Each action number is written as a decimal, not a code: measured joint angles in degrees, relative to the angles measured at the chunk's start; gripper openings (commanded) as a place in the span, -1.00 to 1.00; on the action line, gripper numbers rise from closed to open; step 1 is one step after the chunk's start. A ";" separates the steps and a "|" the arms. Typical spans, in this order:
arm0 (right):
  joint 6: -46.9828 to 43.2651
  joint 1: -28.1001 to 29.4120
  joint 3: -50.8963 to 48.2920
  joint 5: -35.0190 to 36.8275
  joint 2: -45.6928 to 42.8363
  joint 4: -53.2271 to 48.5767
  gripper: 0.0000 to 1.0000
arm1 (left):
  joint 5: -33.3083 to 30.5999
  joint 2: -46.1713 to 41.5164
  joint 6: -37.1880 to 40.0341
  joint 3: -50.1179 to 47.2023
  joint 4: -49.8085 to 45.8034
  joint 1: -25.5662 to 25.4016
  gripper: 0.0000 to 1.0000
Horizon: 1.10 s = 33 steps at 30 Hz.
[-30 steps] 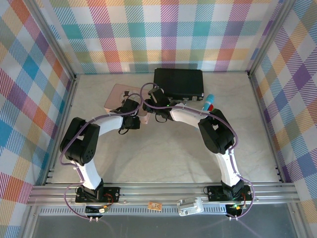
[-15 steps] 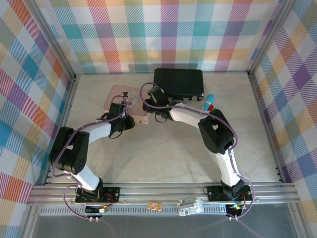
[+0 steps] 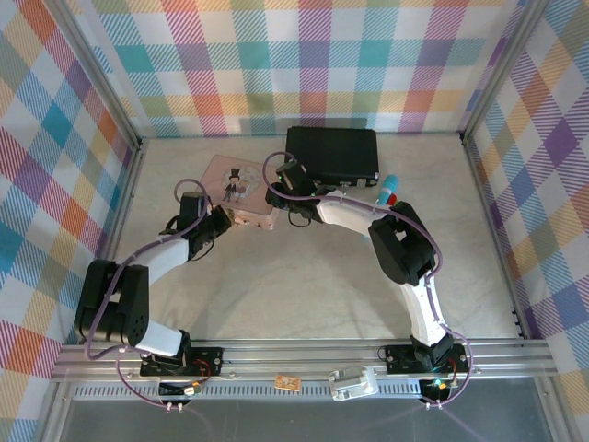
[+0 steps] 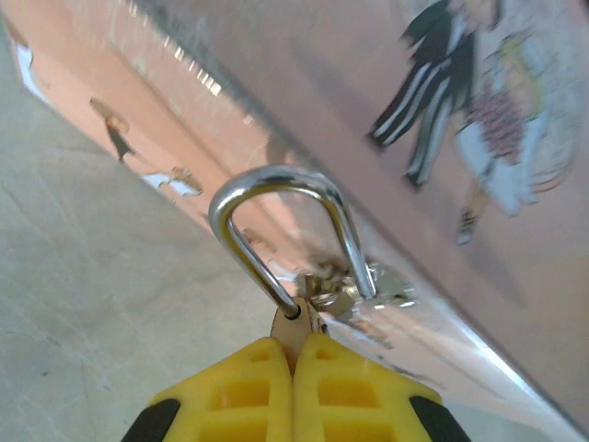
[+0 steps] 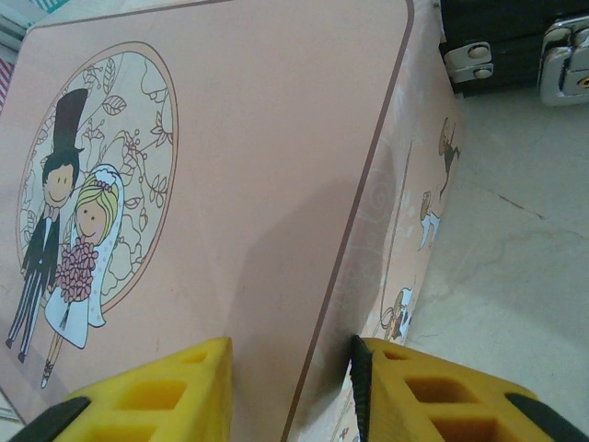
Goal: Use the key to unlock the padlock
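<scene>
My left gripper [image 4: 294, 348] is shut on the padlock's thin brass body [image 4: 293, 333], right in front of the pink tin [image 4: 414, 110]. The padlock's silver shackle [image 4: 276, 177] arches up from the body. Its far leg ends at the tin's small metal hasp [image 4: 391, 296]. I cannot make out the key among the silver bits there. In the top view the left gripper [image 3: 219, 221] sits at the tin's [image 3: 235, 180] near left corner. My right gripper [image 5: 290, 350] stands open astride the tin's [image 5: 230, 138] right edge, one finger over the lid, the other against the side wall.
A black case [image 3: 331, 154] with metal latches lies behind the tin, close to the right gripper [image 3: 276, 198]. A blue and red object [image 3: 388, 189] lies right of it. Checked walls close in the marble-like table [image 3: 304, 276].
My left arm has swung left and back toward the near side, carrying its gripper along the tin's front edge and uncovering the lid. The right arm has stayed put.
</scene>
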 measured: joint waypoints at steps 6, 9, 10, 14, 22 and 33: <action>-0.11 -0.24 0.20 -0.87 0.00 -0.24 -0.23 | 0.00 -2.91 0.24 0.00 -0.57 0.28 -1.00; -0.85 -0.33 0.52 -1.14 0.00 -0.66 -0.23 | -0.44 -3.02 0.02 -0.90 -0.87 0.94 -1.00; -1.29 -0.33 0.63 -1.14 0.00 -0.85 -0.23 | -0.66 -3.06 -0.15 -1.31 -0.96 1.14 -1.00; -2.91 -0.50 0.79 -1.57 0.00 -1.05 -0.19 | -1.99 -4.04 -1.11 -2.60 -1.73 1.66 -1.00; -8.83 -2.14 1.57 -5.22 -0.37 -4.07 0.15 | -0.72 -11.23 1.09 -2.64 -7.45 1.77 -1.00; -23.69 -5.03 -8.26 -9.11 -16.68 -13.44 0.68 | 3.19 -23.58 2.86 -4.59 -17.81 -8.02 -1.00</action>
